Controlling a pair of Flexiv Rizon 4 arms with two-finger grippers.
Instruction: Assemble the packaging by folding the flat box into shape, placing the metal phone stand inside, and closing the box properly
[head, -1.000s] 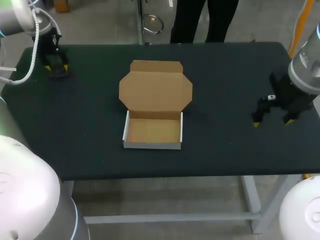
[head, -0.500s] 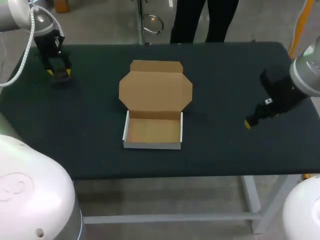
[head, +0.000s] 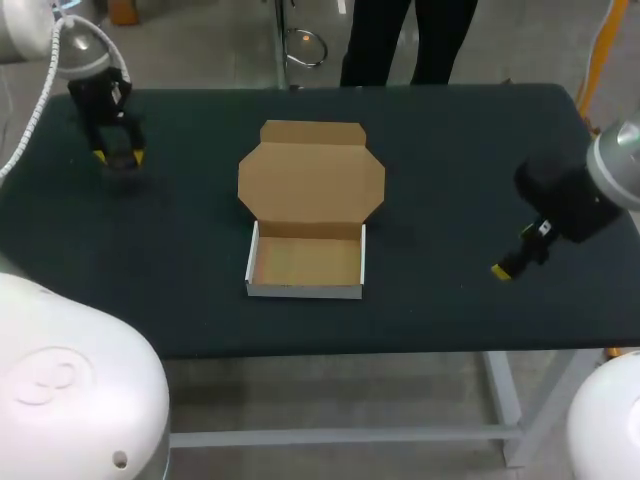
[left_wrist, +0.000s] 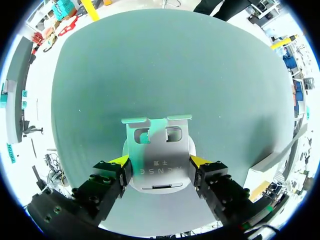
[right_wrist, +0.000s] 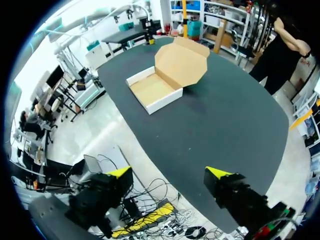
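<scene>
The worktop (head: 450, 150) fills the middle of the head view, and on it the box (head: 304, 291) sits at the centre of the frame, already folded into a tray. Its lid (head: 311, 185) stands open toward the upper edge, which I take to be deliberate: the mouth faces up so you can lower the stand straight in. The tray looks empty. Your right gripper (right_wrist: 169, 174) hangs at the right of the head view, tilted, with its yellow tips well apart and nothing between them. It is parked clear of the box, probably so that it can fold the lid later. Your left gripper (head: 117, 157) is at the upper left of the head view, clamped on the phone stand (left_wrist: 159, 160) with a yellow tip against each side edge of the metal plate, a grip that should keep it square for the carry. In the head view the stand is only a dark smudge under that gripper. You cannot tell whether it rests on the worktop or hangs just above it. That view also shows only one tip of the right gripper fully, and just part of the other.
</scene>
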